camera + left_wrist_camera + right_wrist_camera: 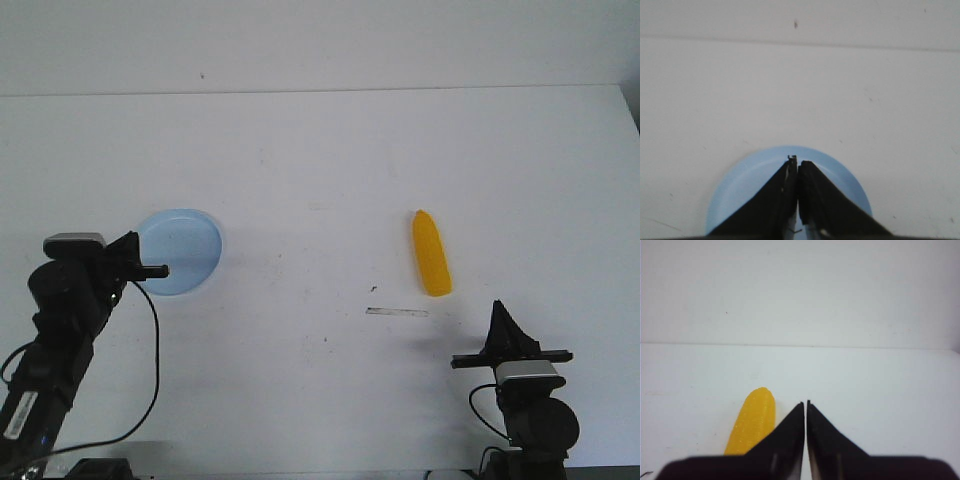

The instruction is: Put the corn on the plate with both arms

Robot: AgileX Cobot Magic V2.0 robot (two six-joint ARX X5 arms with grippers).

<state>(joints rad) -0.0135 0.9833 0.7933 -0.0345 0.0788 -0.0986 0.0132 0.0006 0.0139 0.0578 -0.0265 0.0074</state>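
While both claws, left claw point(158, 269) and right claw point(497, 306), were pinched closed, empty, corn point(431, 253) lay ungrasped; unopened approach judged likely to knock it away from plate point(195, 240).

**Occlusions and cropped regions**

In the left wrist view, the closed fingers point(812, 200) of the left gripper point(798, 165) cover the plate's point(747, 175) centre, and the picture's edge cuts off its near rim. In the right wrist view, the right gripper point(805, 404) hides the near end of the corn point(752, 422). In the front view, the left arm point(60, 330) overlaps the plate's near-left rim; both arm bases run out of frame.
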